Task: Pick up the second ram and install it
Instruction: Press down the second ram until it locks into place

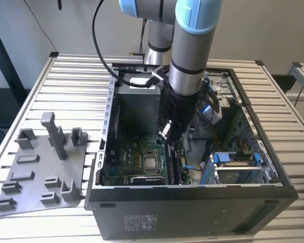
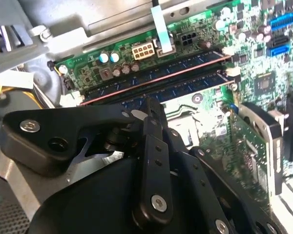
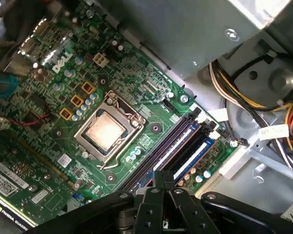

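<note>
Inside the open computer case (image 1: pixel 106 126), my gripper (image 1: pixel 172 137) hangs low over the green motherboard (image 3: pixel 53 97). Two long dark memory sticks stand side by side in the slots beside the processor socket (image 3: pixel 105 131). The second ram (image 2: pixel 185 89) (image 3: pixel 185 155) is the one whose end runs under my fingertips. My gripper (image 2: pixel 149 106) (image 3: pixel 163 176) is shut, its tips pressed together right at that stick's top edge. Whether they touch it is hidden by the fingers. The other stick (image 2: pixel 156 73) sits in the neighbouring slot.
A power supply box (image 1: pixel 137 104) and bundled cables (image 3: pixel 244 97) crowd the case beside the slots. Blue drive brackets (image 1: pixel 233 159) stand at the exterior view's right. A grey parts holder (image 1: pixel 45 167) lies on the slatted table at the exterior view's left.
</note>
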Available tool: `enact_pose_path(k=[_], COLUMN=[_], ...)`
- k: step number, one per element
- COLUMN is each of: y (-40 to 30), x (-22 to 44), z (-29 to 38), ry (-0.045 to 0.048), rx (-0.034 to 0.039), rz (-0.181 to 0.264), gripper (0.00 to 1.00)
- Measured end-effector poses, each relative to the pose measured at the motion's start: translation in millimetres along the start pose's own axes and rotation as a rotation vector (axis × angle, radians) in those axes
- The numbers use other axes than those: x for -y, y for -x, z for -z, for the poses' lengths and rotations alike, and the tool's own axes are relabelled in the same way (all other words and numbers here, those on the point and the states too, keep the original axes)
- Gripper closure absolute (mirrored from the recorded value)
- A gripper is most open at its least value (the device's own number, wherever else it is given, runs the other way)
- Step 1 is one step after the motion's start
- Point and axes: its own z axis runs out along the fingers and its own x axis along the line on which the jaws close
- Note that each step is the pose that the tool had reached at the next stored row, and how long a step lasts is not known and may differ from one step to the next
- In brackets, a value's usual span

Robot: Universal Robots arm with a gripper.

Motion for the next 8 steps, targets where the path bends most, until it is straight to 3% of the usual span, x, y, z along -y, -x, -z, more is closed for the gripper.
enact_pose_path(k=[8], y=[-2.0], x=[-1.9], z=[-2.5], ry=[-0.0010], rx=[0.0025], rz=[0.111], gripper=[0.89])
